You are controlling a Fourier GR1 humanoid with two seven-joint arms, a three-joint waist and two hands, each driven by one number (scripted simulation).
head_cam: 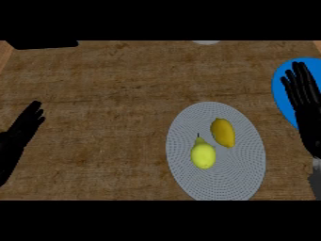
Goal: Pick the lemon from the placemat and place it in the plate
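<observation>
The right hand (314, 117) is hovering open-fingered, holding nothing, over the blue plate (285, 80), while the lemon (203, 155) is lying on the grey placemat (222, 183) beside a pear (222, 132).

- Kitchen setting: brown, wood-grained tabletop (107, 94) filling the view.
- Dining items: round grey placemat (243, 179) bearing fruit near the tabletop's front edge; blue plate (284, 82) at its right edge.

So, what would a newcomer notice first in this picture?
Probably the grey round placemat right of centre, with a yellow pear and a darker orange fruit lying close together. Next, the blue plate at the right edge, partly hidden under the open right hand.
</observation>
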